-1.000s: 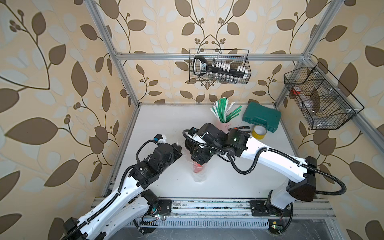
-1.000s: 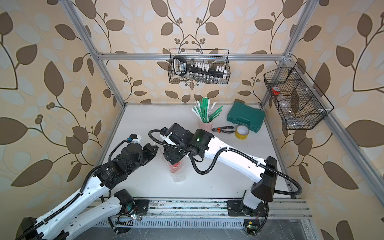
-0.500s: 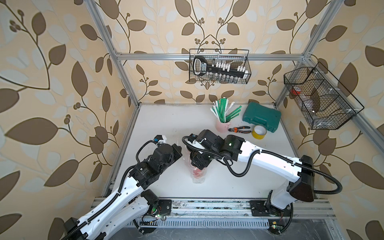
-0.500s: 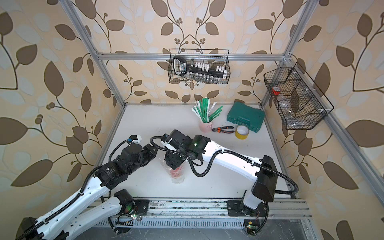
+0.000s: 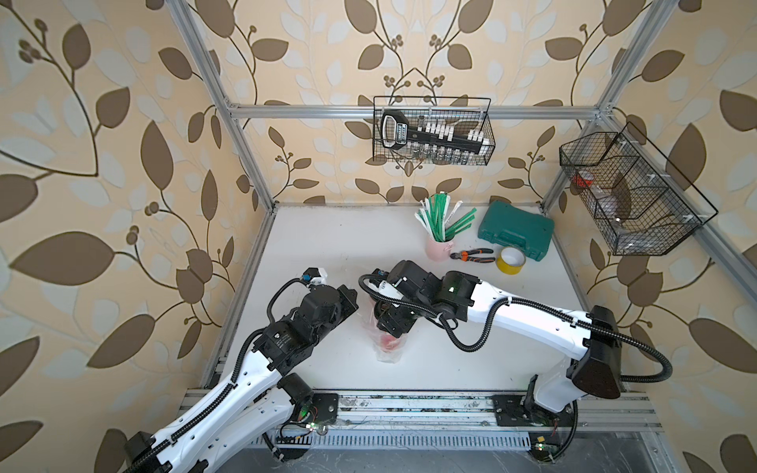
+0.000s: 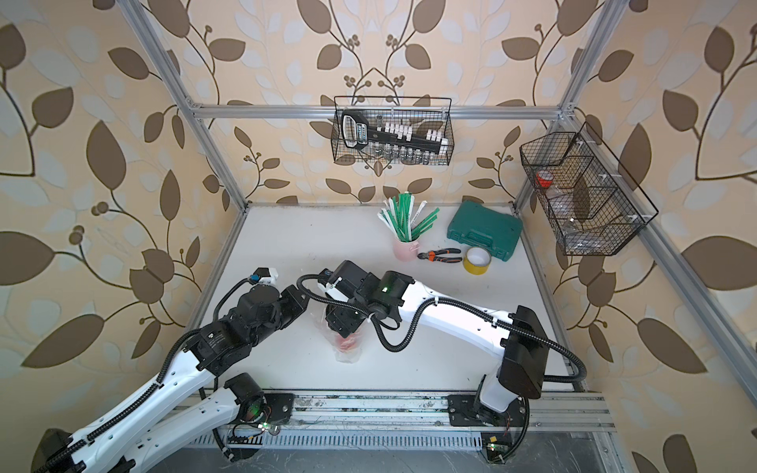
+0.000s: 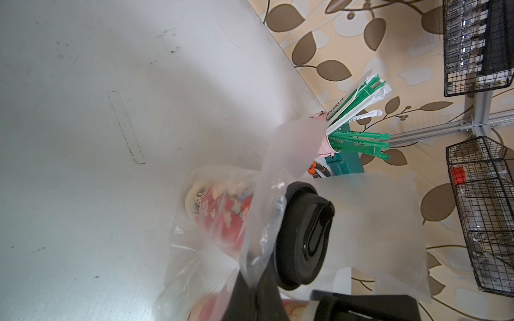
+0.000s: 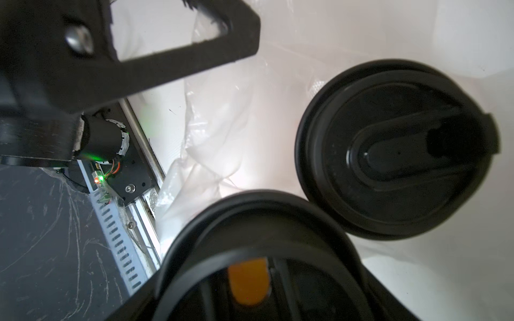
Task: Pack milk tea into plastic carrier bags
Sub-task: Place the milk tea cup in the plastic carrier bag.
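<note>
Bag (image 5: 387, 352), clear plastic, standing open. First cup (image 7: 222, 211), red with a black lid, upright inside the bag. Second cup (image 8: 264, 244) just beside the first. Left gripper (image 7: 251, 283) pinches the bag's rim. Right gripper (image 5: 391, 325) is at the bag's mouth, jaws closed around the second cup. Beyond the bag are the straw cup (image 5: 438, 245), pliers (image 5: 471, 254), tape (image 5: 510, 260) and green case (image 5: 515, 231).

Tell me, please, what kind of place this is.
Probably a robot test cell dressed up like a room, not a real shop. An aluminium frame stands against leaf wallpaper, two robot arms stand on a rail, and wire baskets hang on the frame.
</note>
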### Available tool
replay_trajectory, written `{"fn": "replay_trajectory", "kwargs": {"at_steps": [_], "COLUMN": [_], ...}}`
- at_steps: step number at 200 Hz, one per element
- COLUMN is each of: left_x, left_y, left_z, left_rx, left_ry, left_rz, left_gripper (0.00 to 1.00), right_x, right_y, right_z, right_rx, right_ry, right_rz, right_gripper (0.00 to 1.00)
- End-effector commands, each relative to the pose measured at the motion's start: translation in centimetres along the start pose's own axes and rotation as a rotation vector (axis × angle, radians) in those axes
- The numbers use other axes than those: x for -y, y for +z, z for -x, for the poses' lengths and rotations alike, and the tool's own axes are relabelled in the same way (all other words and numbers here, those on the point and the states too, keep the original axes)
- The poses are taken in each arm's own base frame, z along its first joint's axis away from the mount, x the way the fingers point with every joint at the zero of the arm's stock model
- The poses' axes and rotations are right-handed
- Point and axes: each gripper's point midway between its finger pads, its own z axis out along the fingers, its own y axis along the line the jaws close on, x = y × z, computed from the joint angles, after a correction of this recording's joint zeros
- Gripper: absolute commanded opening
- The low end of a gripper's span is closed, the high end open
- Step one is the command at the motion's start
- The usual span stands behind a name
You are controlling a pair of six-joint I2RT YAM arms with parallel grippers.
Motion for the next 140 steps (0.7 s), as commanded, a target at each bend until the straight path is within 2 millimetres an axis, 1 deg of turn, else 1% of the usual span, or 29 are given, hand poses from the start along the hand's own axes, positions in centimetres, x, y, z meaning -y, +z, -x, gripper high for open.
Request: {"fn": "replay_trajectory", "kwargs": {"at_steps": [1, 32, 46, 68, 81, 109, 140], "left_x": [-0.4, -0.4, -0.4, -0.4, -0.3, -0.5, -0.6], "left_y": [-0.2, -0.2, -0.3, -0.3, -0.3, -0.3, -0.3], "left_z": [0.8, 0.8, 0.9, 1.0, 1.0, 1.0, 1.0], "left_rx": [0.045, 0.045, 0.048, 0.052, 0.052, 0.052, 0.054], "left_ry": [-0.014, -0.014, -0.014, -0.012, -0.011, -0.015, -0.017], "left_rz": [0.009, 0.009, 0.011, 0.013, 0.012, 0.015, 0.019], "left_gripper": [0.00, 0.00, 0.00, 0.00, 0.00, 0.00, 0.00], "right_x": [-0.4, -0.5, -0.1, 0.4, 0.1, -1.3, -0.9], "right_y": [-0.2, -0.1, 0.0, -0.5, -0.5, 0.6, 1.6], "right_z": [0.2, 0.1, 0.0, 0.0, -0.1, -1.0, -1.9], "right_rx": [0.036, 0.063, 0.060, 0.069, 0.071, 0.058, 0.031], "right_ry": [-0.042, -0.065, -0.073, -0.087, -0.104, -0.141, -0.149], "right_rz": [0.016, 0.024, 0.003, -0.027, -0.009, 0.067, 0.054], "right_gripper": [0.75, 0.75, 0.75, 0.75, 0.75, 0.75, 0.77]}}
